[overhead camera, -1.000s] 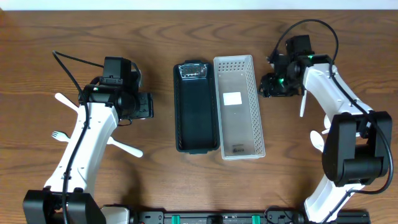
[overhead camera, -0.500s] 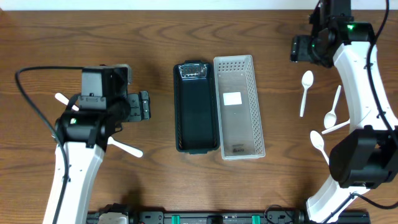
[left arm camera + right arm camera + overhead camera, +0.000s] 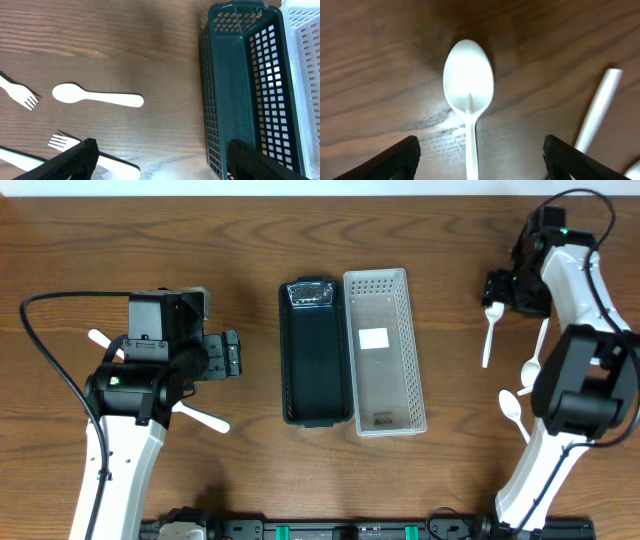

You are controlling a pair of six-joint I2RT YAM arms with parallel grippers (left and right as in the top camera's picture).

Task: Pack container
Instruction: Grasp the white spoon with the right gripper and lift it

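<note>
Left gripper (image 3: 162,149): jaws spread wide with nothing between them, hovering over bare worktop (image 3: 125,40) just left of the dark basket (image 3: 315,360).
Baskets: dark basket sits mid-worktop, its long side right up against the white basket (image 3: 385,380) on its right.
Left-side cutlery: a flat spoon (image 3: 97,97) lies bowl to the left. One fork (image 3: 20,92) is beside that bowl, and a second fork (image 3: 65,144) is down by the left finger.
Right gripper (image 3: 480,145): wide open too, and empty. It is poised straight above the top-right spoon (image 3: 468,85), whose handle runs down between the fingers. Contact cannot be told.
Right-side cutlery: well apart from the baskets, a second spoon (image 3: 530,370) and a third spoon (image 3: 511,406) lie nearer the robot's base.
</note>
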